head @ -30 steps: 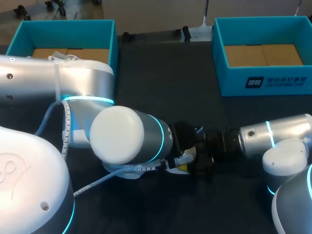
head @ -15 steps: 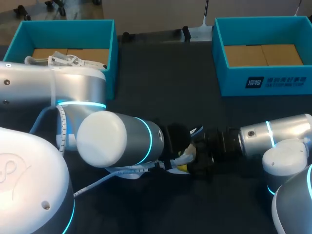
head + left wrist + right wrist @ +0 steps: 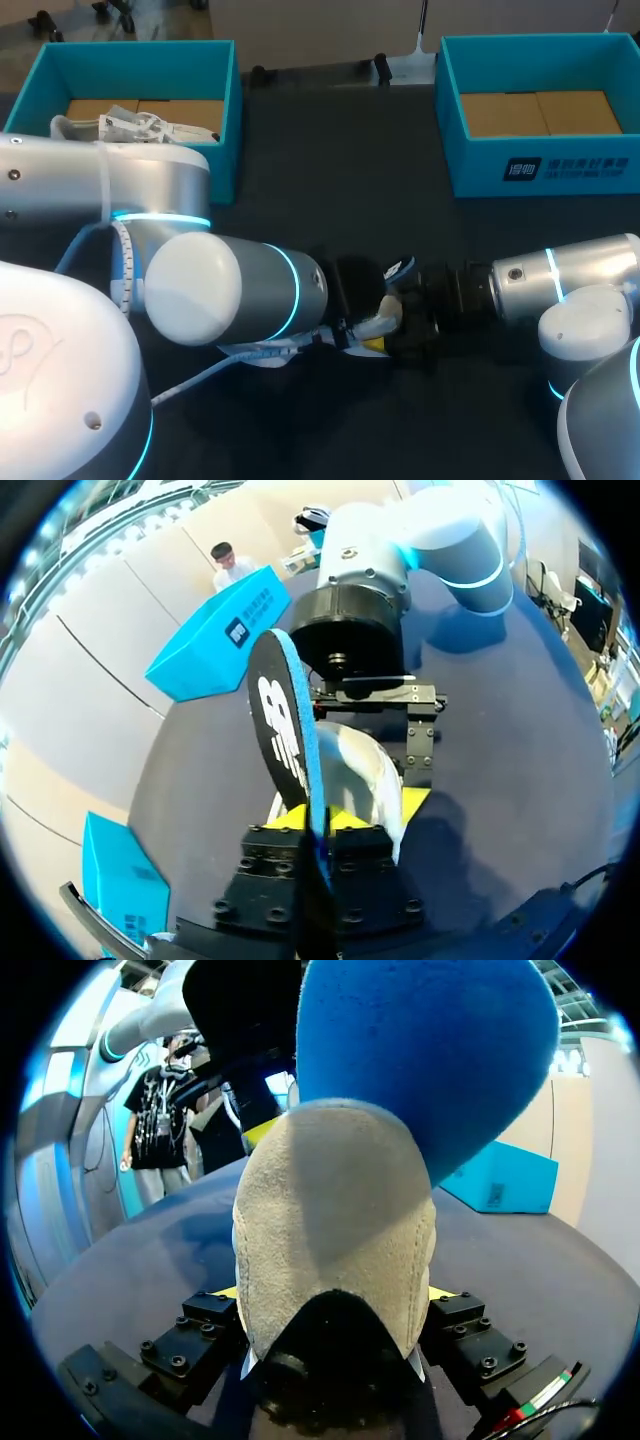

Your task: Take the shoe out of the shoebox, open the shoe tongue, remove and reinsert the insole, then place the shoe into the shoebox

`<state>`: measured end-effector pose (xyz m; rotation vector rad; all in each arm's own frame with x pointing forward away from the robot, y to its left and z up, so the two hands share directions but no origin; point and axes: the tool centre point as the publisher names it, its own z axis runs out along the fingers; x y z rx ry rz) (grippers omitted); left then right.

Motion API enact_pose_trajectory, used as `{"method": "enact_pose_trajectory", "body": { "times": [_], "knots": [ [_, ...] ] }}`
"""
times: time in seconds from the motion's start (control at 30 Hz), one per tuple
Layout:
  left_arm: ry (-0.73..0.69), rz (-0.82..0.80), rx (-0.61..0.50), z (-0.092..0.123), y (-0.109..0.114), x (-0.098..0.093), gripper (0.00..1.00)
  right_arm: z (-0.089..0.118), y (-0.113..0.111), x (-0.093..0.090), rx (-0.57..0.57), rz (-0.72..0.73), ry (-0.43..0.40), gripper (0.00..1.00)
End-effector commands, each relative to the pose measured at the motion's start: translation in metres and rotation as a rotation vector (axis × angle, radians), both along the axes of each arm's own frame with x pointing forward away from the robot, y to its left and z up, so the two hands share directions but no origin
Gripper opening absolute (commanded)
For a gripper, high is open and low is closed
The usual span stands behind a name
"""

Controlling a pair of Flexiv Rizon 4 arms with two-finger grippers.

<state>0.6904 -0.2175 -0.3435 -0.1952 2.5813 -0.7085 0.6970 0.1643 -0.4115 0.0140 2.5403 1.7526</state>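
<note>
Plainly, the left tool (image 3: 312,825) was pinched shut on the insole (image 3: 282,720). This was a thin, flat, elongated piece with a black top face and a blue foam edge, and it stood on edge straight out ahead of the closed fingers. From the right wrist, its underside showed as a smooth, rounded blue foam lobe rising over the shoe (image 3: 335,1230).

The right tool (image 3: 332,1295) faced the left one head-on. Its fingers were spread fairly wide, and each yellow tip pressed one side of the shoe, so it gripped the shoe's rounded end between them. That end was napped beige suede, bulging and egg-shaped, with a dark curved patch low down near the tool's body. From the left wrist, the shoe's flank looked pale and smoothly curved, just beside the insole.

From the head view, both tools met close together low over the dark, matte table (image 3: 340,180), with the shoe mostly hidden between them. I could not tell whether it touched the table.

Two boxes, one (image 3: 130,60) beyond the left tool and one (image 3: 540,170) beyond the right, stood well apart from the tools. They were teal, rectangular and open-topped, with brown cardboard floors. White laces (image 3: 130,125) showed inside the box on the left tool's side.
</note>
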Motion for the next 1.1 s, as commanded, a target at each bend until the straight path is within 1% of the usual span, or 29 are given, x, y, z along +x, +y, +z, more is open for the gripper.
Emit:
{"method": "enact_pose_trajectory", "body": {
  "times": [0.03,0.27,0.43,0.63,0.83,0.97,1.1],
  "knots": [
    [0.011,0.008,-0.022,0.006,-0.002,0.002,0.0,0.001,0.001,-0.001,-0.005,-0.002,0.0,0.0],
    [0.097,-0.013,-0.077,0.026,-0.009,0.018,0.0,0.001,0.001,-0.001,-0.005,-0.002,0.0,0.0],
    [0.158,-0.033,-0.094,0.046,-0.02,0.024,0.0,0.001,0.001,-0.001,-0.005,-0.002,0.0,0.0],
    [0.27,-0.072,-0.124,0.07,-0.034,0.028,0.0,0.001,0.001,-0.001,-0.005,-0.002,0.0,0.0],
    [0.379,-0.106,-0.153,0.1,-0.044,0.031,0.0,0.001,0.001,-0.001,-0.005,-0.002,0.0,0.0],
    [0.436,-0.138,-0.171,0.121,-0.047,0.032,0.0,0.001,0.001,-0.001,-0.005,-0.002,0.0,0.0],
    [0.437,-0.198,-0.182,0.15,-0.049,0.03,0.0,0.001,0.001,-0.001,-0.005,-0.002,0.0,0.0]
  ]
}}
